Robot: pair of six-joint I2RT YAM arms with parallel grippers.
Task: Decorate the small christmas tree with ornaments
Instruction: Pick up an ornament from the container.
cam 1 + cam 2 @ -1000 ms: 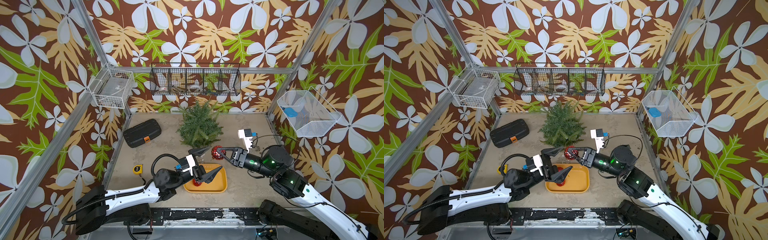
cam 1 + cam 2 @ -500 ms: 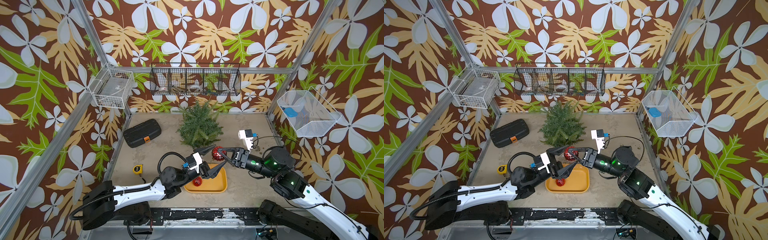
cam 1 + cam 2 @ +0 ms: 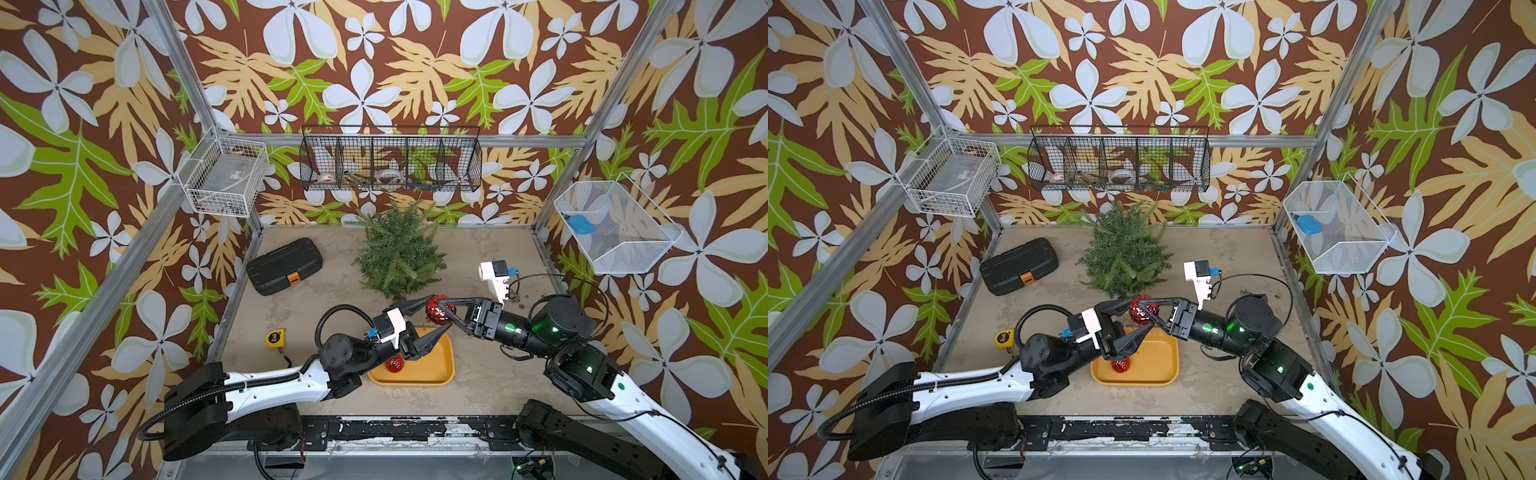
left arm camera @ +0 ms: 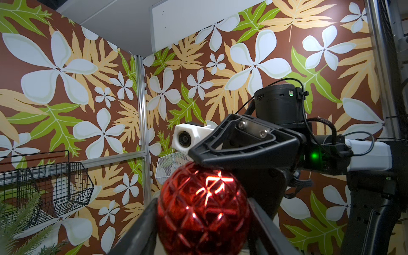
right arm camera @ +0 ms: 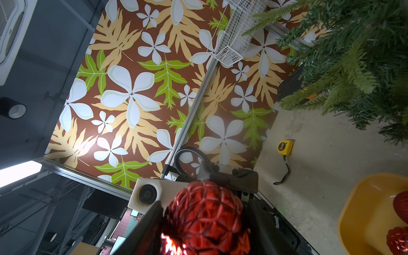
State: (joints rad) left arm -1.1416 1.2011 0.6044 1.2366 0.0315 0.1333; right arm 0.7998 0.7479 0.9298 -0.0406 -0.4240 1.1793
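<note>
A faceted red ornament hangs in the air just in front of the small christmas tree, above the far edge of the yellow tray. My left gripper is shut on it, and both fingers press its sides in the left wrist view. From the opposite side my right gripper still holds the same ornament, with a finger on each side. Two more red ornaments lie in the tray, one half hidden under my left wrist.
A black case lies at the back left. A yellow tape measure sits near the left edge. Wire baskets hang on the back wall and on both side walls.
My left gripper has moved slightly right and narrowed its jaws onto the ornament. My right gripper's jaws have widened a little.
</note>
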